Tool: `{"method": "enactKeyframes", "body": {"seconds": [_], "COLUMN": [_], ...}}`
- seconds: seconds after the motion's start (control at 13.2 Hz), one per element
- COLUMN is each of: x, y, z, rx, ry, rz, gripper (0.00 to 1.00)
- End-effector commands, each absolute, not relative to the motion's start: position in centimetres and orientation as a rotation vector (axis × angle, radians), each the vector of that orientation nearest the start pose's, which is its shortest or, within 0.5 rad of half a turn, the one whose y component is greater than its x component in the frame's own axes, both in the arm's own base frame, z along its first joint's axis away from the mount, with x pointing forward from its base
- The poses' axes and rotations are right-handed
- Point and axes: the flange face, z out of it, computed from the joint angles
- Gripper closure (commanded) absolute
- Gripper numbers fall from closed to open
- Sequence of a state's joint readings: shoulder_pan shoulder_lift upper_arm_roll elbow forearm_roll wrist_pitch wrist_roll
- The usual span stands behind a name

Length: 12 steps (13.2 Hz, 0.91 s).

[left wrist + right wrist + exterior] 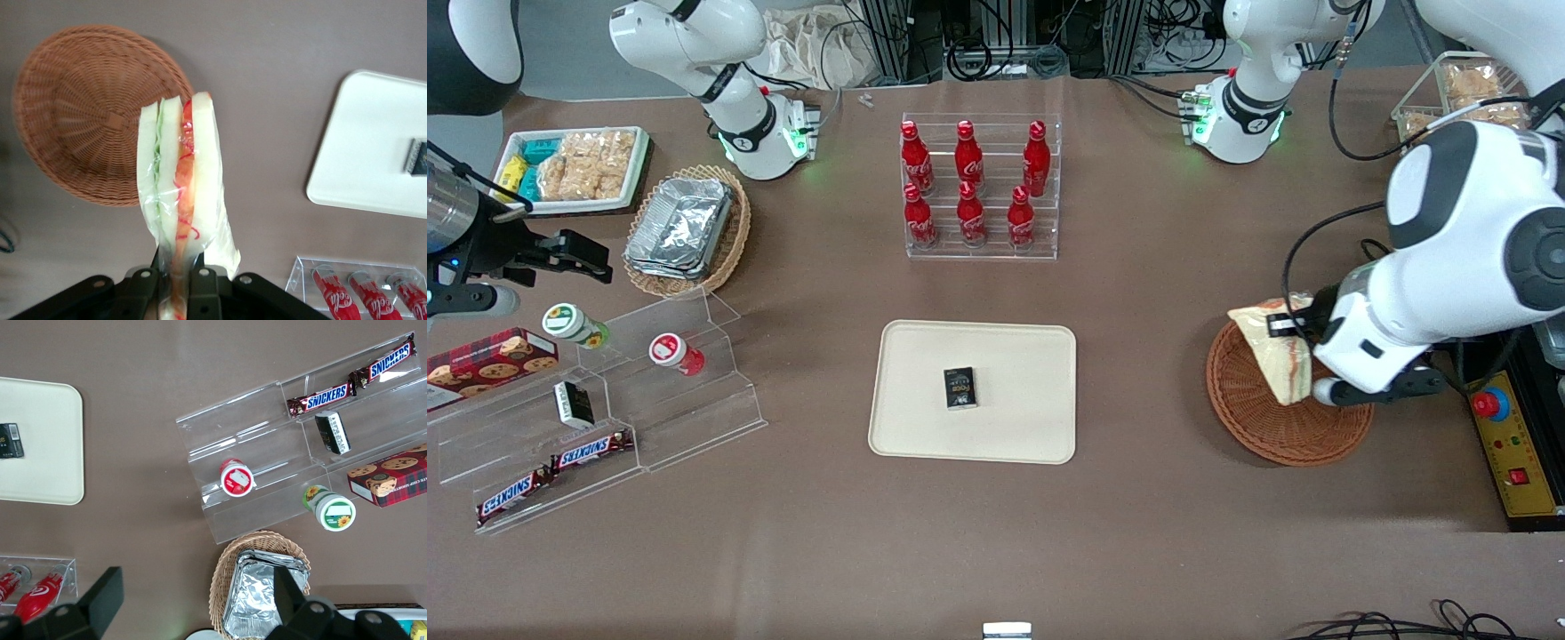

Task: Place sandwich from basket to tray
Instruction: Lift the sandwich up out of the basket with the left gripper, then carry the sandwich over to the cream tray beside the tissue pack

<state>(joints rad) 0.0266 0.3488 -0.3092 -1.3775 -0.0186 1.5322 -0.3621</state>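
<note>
Because it is only three soft layers of white bread with orange-red and pale green filling between them, sealed in thin clear film, the triangular wrapped sandwich (179, 180) will likely handle as light, squashy and a little slick. The left arm's black two-finger gripper (177, 279) is clamped on it, pinching its narrow end and the gathered film there, so the broad end stands free of the fingers. That hold seems sensible: squeezing the bread faces harder would crush them, while too light a pinch could let the film slide. With the wedge hanging from one end, I would expect it to sway or droop in a quick carry.

In the front view the sandwich (1273, 351) is lifted clear above the round reddish-brown woven wicker basket (1288, 404), over its rim at about ten o'clock. The basket looks empty beneath it.

From the basket, the flat cream-beige rectangular plastic tray (925, 427) lies well apart at about nine o'clock, toward the table's middle. A small black packet (960, 388) rests near the tray's centre, so bare tray beside it is the likelier landing spot.
</note>
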Motion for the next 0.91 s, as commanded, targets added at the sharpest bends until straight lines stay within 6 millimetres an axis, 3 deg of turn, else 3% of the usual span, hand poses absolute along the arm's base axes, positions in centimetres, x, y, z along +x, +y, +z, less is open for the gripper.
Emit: {"method": "enactKeyframes", "body": {"seconds": [0.0, 0.3, 0.53, 0.83], "x": [62.4, 63.0, 61.9, 61.7], "y": [-19.2, -25.7, -32.0, -35.9], "z": [49.4, 46.0, 42.8, 39.0], "rx": [-3.202, -3.288, -3.234, -3.226], "ry": [-0.015, -0.011, 0.1, 0.18], "rz": [0.347, 0.281, 0.191, 0.108], "gripper": [1.0, 1.0, 1.0, 1.0]}}
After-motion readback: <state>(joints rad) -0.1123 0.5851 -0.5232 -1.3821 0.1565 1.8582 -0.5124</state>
